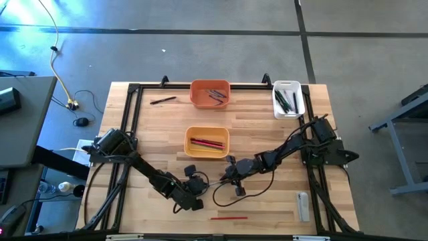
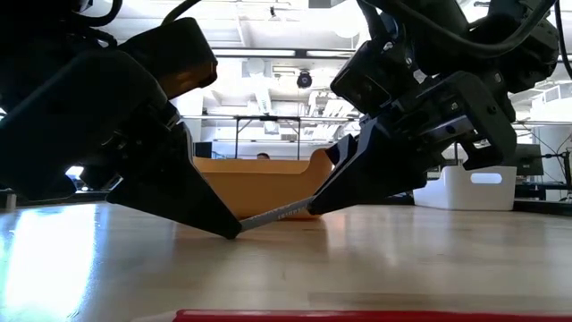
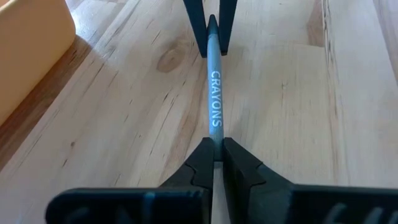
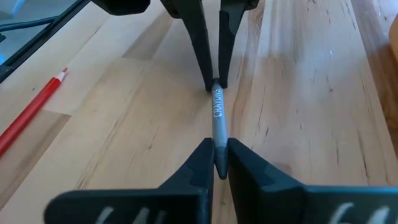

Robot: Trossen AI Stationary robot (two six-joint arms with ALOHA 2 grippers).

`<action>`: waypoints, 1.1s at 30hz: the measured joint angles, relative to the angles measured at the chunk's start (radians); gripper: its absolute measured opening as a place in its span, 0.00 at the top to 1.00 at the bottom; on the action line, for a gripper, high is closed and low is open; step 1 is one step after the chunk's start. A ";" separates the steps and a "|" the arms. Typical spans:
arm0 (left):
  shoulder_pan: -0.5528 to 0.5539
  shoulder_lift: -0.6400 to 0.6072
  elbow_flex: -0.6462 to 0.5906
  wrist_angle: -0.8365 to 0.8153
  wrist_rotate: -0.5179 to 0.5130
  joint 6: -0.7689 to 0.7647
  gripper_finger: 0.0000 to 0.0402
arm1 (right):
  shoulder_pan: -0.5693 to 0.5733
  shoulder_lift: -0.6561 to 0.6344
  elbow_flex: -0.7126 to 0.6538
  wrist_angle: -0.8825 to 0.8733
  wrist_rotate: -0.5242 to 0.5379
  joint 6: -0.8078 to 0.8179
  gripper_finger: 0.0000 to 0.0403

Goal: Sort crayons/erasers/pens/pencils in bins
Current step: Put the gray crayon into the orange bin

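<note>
Near tabletop (image 1: 267, 194) centre, below yellow-orange bin (image 1: 206, 142): grey crayon (image 3: 214, 102) pinched at both ends, 1 end in left claw (image 3: 217, 152), other end in right claw (image 4: 216, 155), both clenched on it. Crayon tilted, lifted just off wood in low view. Red pencil (image 1: 229, 217) lying at front edge. Orange bin (image 1: 210, 94) and white bin (image 1: 288, 98) at far edge.
</note>
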 joint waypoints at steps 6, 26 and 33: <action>0.000 -0.022 -0.003 -0.013 0.034 0.027 0.91 | 0.000 0.000 0.000 0.003 0.004 0.000 0.96; -0.040 -0.428 -0.186 0.042 -0.123 0.150 0.93 | -0.004 -0.410 0.002 -0.458 0.157 -0.061 0.96; 0.017 -0.434 -0.401 0.460 -0.078 0.212 0.98 | -0.112 -0.677 0.002 -0.607 0.399 -0.123 0.96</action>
